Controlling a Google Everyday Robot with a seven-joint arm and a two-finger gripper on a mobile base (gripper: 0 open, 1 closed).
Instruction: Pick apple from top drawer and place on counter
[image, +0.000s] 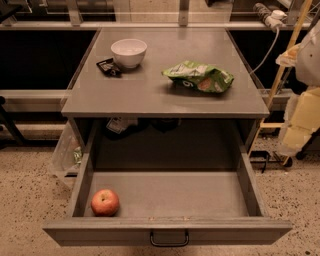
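Observation:
The red apple (105, 202) with yellowish patches lies in the front left corner of the open top drawer (170, 195), against its front wall. The drawer is pulled fully out, with a plain grey inside and a dark metal handle (169, 239) on its front. The grey counter (150, 92) lies above and behind it. My gripper (302, 122) hangs at the right edge of the view, beside the counter's right side and far from the apple. It holds nothing that I can see.
On the counter stand a white bowl (129, 52) at the back left, a small dark packet (108, 67) next to it, and a green chip bag (199, 77) at the right. A plastic bag (65, 152) hangs left of the cabinet. A white cable (265, 47) runs at the right.

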